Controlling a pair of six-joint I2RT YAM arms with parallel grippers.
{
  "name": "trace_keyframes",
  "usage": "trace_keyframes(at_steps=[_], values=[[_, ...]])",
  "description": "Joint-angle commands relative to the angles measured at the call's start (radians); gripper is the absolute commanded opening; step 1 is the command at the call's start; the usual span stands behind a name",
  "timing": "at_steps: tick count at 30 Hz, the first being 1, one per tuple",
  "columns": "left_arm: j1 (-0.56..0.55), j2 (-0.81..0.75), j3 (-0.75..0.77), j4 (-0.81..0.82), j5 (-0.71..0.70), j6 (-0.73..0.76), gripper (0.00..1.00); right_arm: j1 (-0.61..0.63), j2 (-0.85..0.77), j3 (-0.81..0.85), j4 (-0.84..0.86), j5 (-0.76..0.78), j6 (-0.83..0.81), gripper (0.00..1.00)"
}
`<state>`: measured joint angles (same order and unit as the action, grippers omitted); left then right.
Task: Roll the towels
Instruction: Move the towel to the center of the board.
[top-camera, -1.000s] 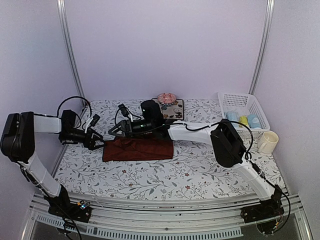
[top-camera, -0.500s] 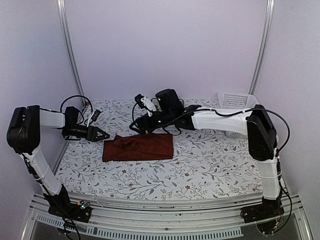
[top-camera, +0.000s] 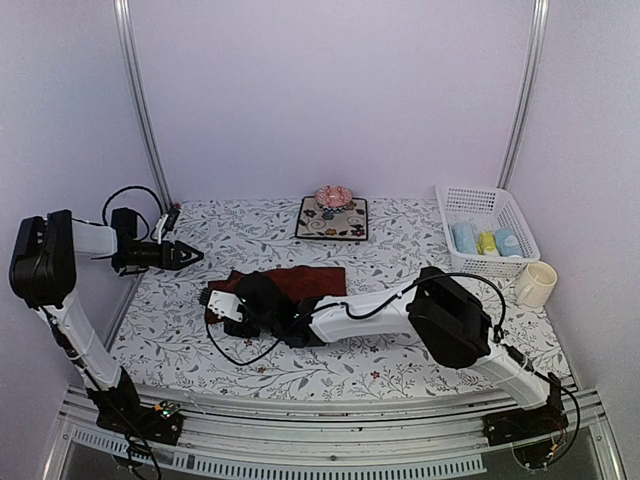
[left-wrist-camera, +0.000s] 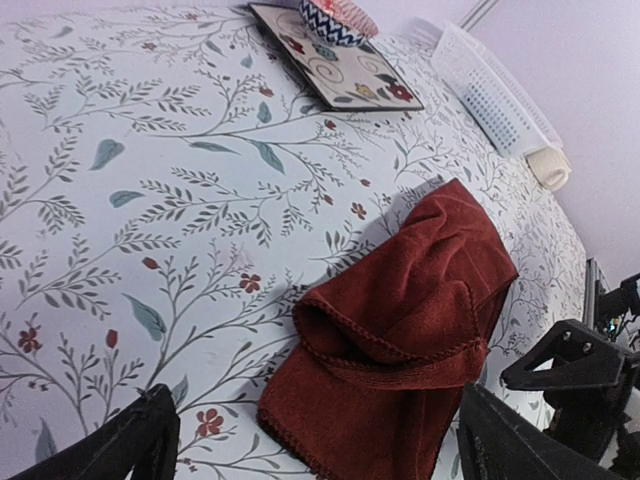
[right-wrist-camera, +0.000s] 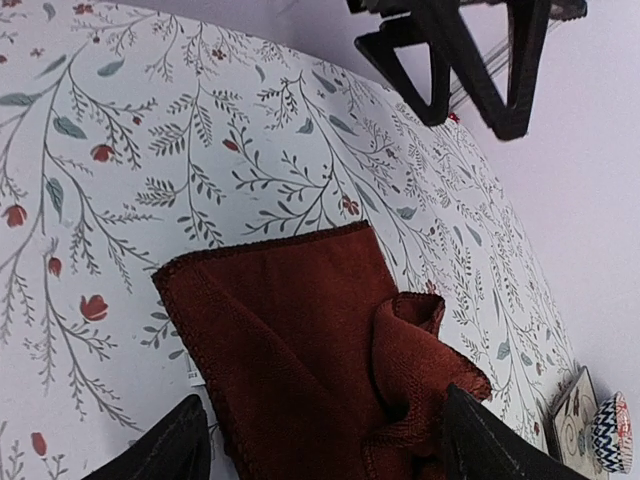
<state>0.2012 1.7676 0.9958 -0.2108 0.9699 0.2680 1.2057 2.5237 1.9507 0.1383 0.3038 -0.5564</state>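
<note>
1. The dark red towel (top-camera: 312, 281) lies left of the table's centre on the floral table covering (top-camera: 400, 360). It is a folded strip running from 9 to 3 o'clock, and the right arm (top-camera: 370, 305) hides its 9 o'clock end in the top view.
2. The right gripper (right-wrist-camera: 325, 405) hangs low over that end, fingers spread and clasping nothing. A hemmed corner of the cloth lies between them, with a raised pucker just beside it.
3. The left gripper (top-camera: 188, 255) sits released and empty at the towel's 10 o'clock, apart from the cloth.
4. Starting the roll looks like the step in hand. It likely goes best if the pucker is smoothed flat first, or the roll may come out lopsided.
5. The pinch should take every layer at the hem, low enough to grip but without catching the covering underneath.
6. Turn the edge over tightly toward 3 o'clock, keeping it square to the strip. The left gripper could steady the cloth.
7. The small towels (top-camera: 485, 241), pale blue and yellow, sit in the white basket (top-camera: 470, 195) at the table's 2 o'clock.
</note>
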Motion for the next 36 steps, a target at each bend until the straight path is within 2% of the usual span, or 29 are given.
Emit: trace_keyframes(at_steps=[1,6,12,15,19,23,27,31,36], values=[[0.039,-0.011,-0.016,0.059,0.029,-0.021,0.97,-0.029,0.055,0.094,0.051,0.095,-0.006,0.76],[0.04,0.006,-0.022,0.067,0.045,-0.025,0.97,-0.031,0.08,0.083,0.089,0.177,0.013,0.72],[0.04,0.005,-0.028,0.076,0.046,-0.023,0.97,-0.027,0.01,-0.047,0.186,0.118,0.035,0.7],[0.04,0.004,-0.029,0.074,0.043,-0.017,0.97,-0.036,-0.051,-0.105,0.163,0.091,0.087,0.73],[0.029,-0.007,-0.036,0.078,0.029,-0.012,0.97,-0.121,-0.207,-0.153,-0.046,-0.094,0.418,0.73],[0.006,-0.012,-0.043,0.081,0.005,-0.004,0.97,-0.209,-0.37,-0.314,-0.091,-0.222,0.697,0.73],[-0.007,-0.022,-0.052,0.083,-0.013,0.004,0.97,-0.266,-0.469,-0.462,-0.141,-0.218,0.838,0.72],[-0.013,-0.027,-0.057,0.088,-0.02,0.004,0.97,-0.354,-0.54,-0.612,-0.142,-0.277,1.015,0.68],[-0.021,-0.027,-0.061,0.089,-0.026,0.007,0.97,-0.44,-0.552,-0.711,-0.113,-0.369,1.105,0.65]])
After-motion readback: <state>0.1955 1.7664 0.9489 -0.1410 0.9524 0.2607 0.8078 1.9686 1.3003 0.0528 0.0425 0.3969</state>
